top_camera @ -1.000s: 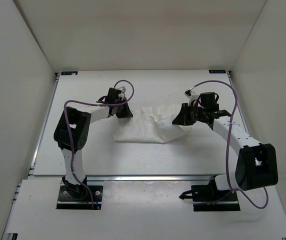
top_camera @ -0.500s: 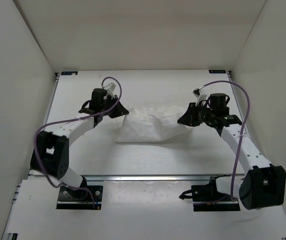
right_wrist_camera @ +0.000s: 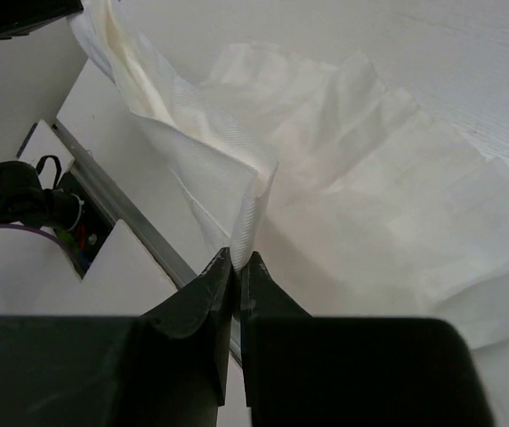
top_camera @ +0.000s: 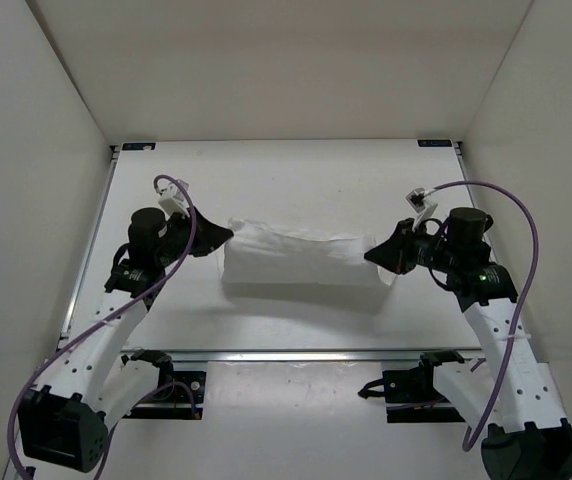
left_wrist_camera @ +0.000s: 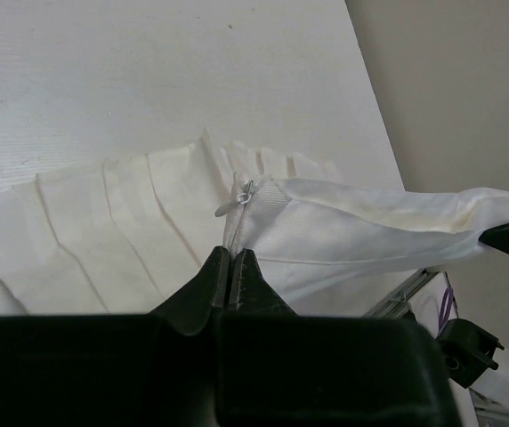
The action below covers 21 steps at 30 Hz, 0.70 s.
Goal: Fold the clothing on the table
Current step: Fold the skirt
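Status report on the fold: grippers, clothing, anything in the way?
Left gripper shut on clothing. Right gripper shut on its other end. Edge lifted taut between them, rest on table. No obstruction seen.

Tabletop (top_camera: 296, 170): flat matte white, with a fine grain showing in the wrist views
Back wall (top_camera: 286, 70): plain matte white, rising from the far edge
Left wall (top_camera: 26, 200): the same white, bare, a shade greyer
Right wall (top_camera: 556, 150): white, bare
Rails (top_camera: 296, 353): a thin metal strip along the near edge, another down the left side
Corner brackets (top_camera: 138, 146): small and black, one at each far corner
Light: soft and even, from above
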Tool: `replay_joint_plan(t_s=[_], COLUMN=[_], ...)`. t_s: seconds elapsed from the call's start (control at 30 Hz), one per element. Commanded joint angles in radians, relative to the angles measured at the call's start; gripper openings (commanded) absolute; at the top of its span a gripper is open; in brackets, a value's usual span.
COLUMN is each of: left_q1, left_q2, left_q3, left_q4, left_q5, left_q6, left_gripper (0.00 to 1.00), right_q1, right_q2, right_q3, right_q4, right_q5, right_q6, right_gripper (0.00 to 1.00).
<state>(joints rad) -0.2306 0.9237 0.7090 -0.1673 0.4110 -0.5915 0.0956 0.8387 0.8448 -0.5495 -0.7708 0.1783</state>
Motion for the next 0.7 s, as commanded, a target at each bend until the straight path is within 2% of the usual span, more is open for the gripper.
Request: replay_joint_plan(t_s=[0.0,0.13,0.4,0.67], left_q1=[0.033,0.018,0.03,0.031], left_q2=[0.047,0.219,0.463,0.705], left_q3=[0.04,0.084,0.113,0.256], left_q4=[-0.038,0.038,0.143,0.141], left_q5=[-0.026,-0.006,0.003,-0.011], left_q6=[0.028,0.039,0.036,0.064], left_gripper=[0.0,0.0,0.0,0.0], right_q1=[-0.036,-0.048,-0.042,-0.048], right_q2=[0.08,0.227,0.466,0.683], right_q3=[0.007,0.025,0.094,0.128], right_q4=[0.005,0.054,0.175,0.243], right_q5=[-0.006,0.083,0.137,0.223], right_q6=[0.01,0.032,0.059,0.081], right_gripper=[0.0,0.0,0.0,0.0])
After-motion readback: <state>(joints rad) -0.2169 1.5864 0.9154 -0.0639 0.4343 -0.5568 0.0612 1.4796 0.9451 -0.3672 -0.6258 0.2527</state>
